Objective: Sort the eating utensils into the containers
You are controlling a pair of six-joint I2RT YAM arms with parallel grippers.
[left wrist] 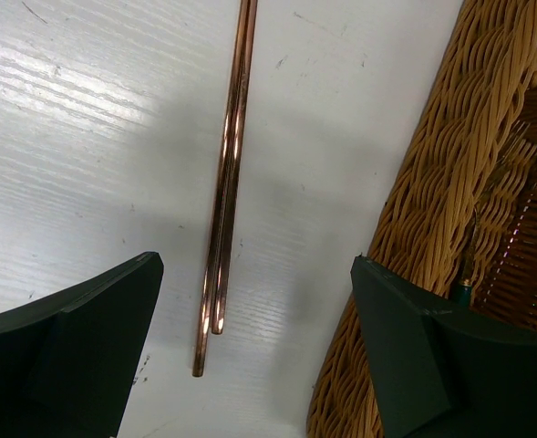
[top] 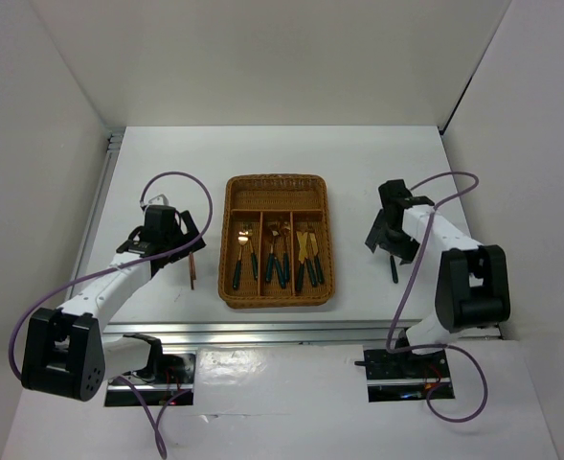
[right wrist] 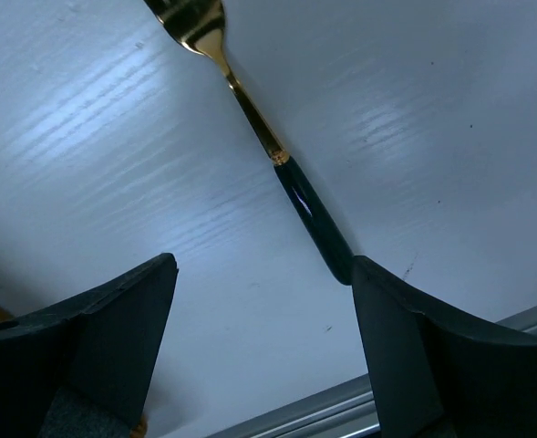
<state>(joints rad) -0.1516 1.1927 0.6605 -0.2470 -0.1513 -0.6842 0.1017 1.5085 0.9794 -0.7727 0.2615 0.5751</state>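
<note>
We see the left tool (left wrist: 257, 269) spread wide above two chopsticks (left wrist: 224, 182) lying together on the desk (left wrist: 86, 109), just beside the wicker tray (left wrist: 432, 182). The right tool (right wrist: 263, 265) is likewise spread, over a green-handled utensil (right wrist: 297, 193) lying on the desk right of the tray.

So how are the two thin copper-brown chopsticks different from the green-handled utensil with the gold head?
The thin copper-brown chopsticks are a pair in one colour; the green-handled utensil with the gold head is single, in two colours. The chopsticks are straight rods; the utensil widens at its head. The chopsticks lie left of the brown wicker tray, the utensil right of it. Both lie on the white table, outside the tray.
</note>
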